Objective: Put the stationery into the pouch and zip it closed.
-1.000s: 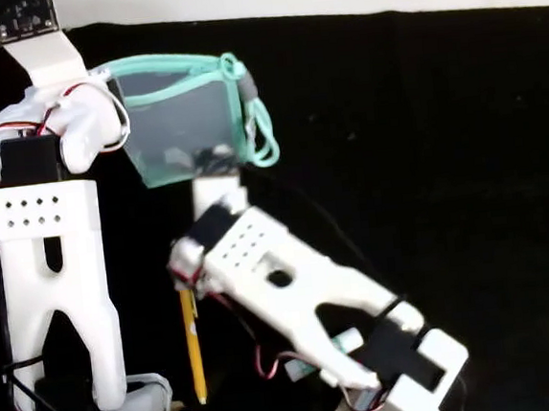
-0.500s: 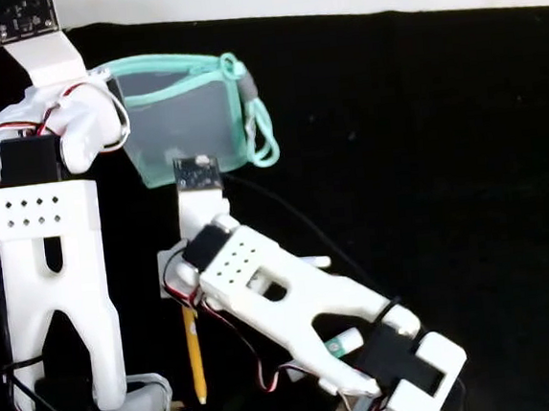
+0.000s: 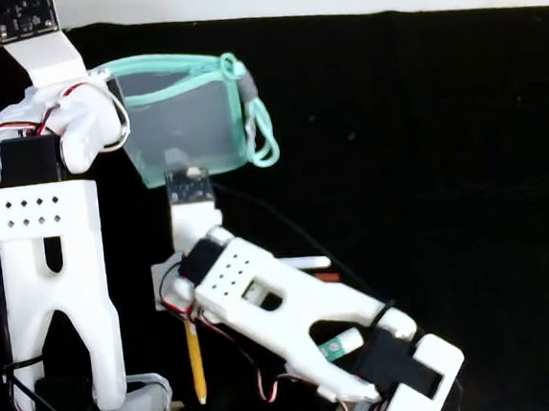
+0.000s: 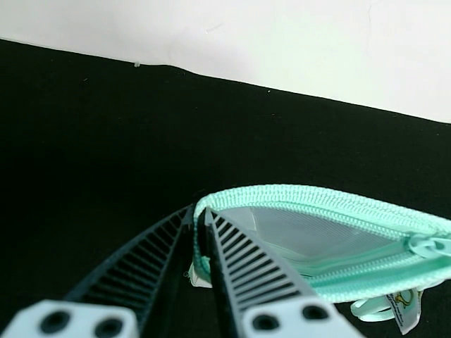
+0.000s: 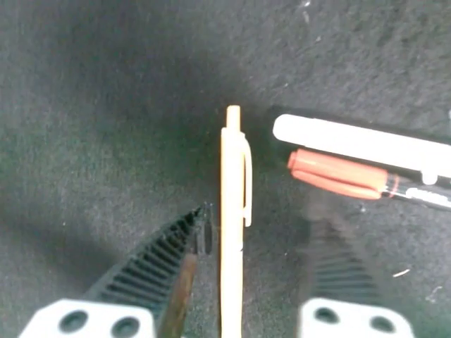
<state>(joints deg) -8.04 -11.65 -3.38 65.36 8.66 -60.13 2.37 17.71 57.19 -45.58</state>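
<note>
Black table point(image 3: 443, 152), left claw point(image 4: 199, 215) pinching raised pouch point(image 4: 310, 229) rim, right claw point(image 5: 264, 225) low, open astride pen point(image 5: 232, 211)

High view: the light is bright and even and falls from above. It washes the white arm shells point(image 3: 79, 280) out to a near-flat white, while the black cloth point(image 3: 443, 152) swallows it and carries no readable shadow. Left wrist view: the pale wall point(image 4: 282, 42) behind the table is the brightest area, and light passes through the translucent pouch point(image 4: 310, 232) without glare. Right wrist view: the cloth reads as lit grey with a soft, broad dark patch beyond the tip of the yellow pen point(image 5: 232, 211), and the white pen point(image 5: 359, 141) is bleached along its barrel.
</note>
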